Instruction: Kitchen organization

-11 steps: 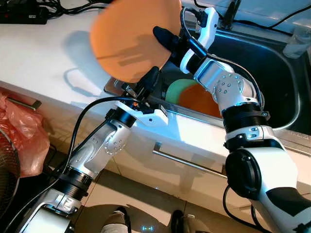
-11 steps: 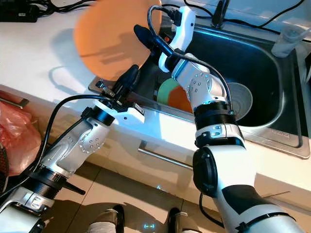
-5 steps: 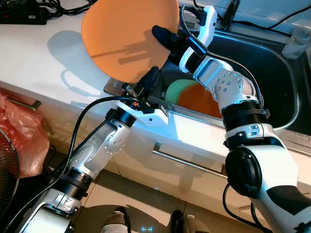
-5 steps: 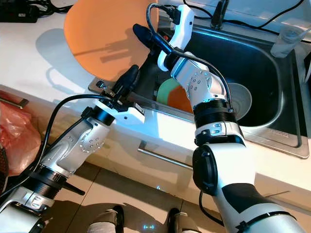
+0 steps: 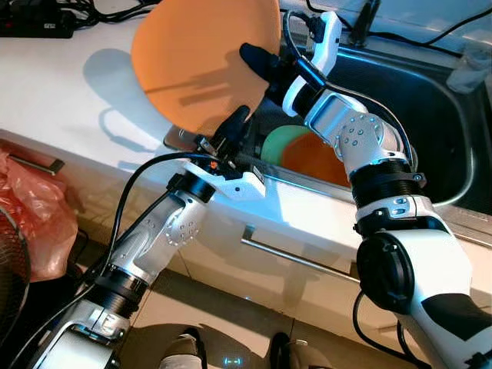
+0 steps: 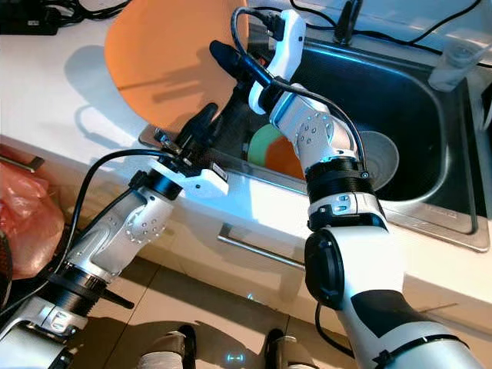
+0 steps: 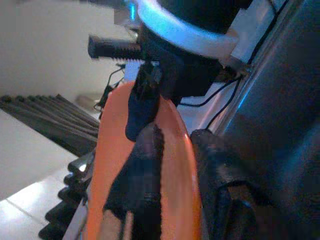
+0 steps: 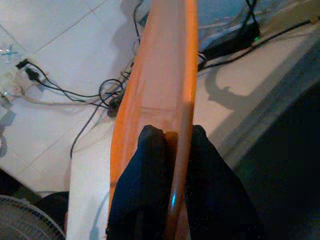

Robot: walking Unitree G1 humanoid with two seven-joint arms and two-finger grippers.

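Plate: a large orange plate (image 5: 204,61) is held on edge in the upper middle of the left eye view, above the white counter (image 5: 61,92) and just left of the sink (image 5: 430,100).
Right gripper: the right gripper (image 5: 261,65) is clamped on the plate's right rim; the right wrist view shows a black finger (image 8: 142,185) on each face of the rim.
Left gripper: the left gripper (image 5: 234,127) reaches up to the plate's lower edge at centre frame. The left wrist view has one finger (image 7: 140,185) lying against the orange face and the other beside the rim; they look to be straddling the edge, but I cannot tell whether they have closed on it.
In the sink: a green plate (image 5: 280,142) and another orange one (image 5: 315,157) lie in the basin below the right arm, and a pale bowl (image 6: 380,157) sits further right.
Stage: likely a hand-over, or a two-handed carry toward the counter.
Risk, slip: the hold is on a thin rim of a broad plate; any twist could lever it out, dropping it onto the sink edge or dishes.
Risk, hand-over: if the right lets go before the left has truly closed, the plate falls.
Risk, cables: cords (image 5: 115,11) at the upper left could snag the plate.
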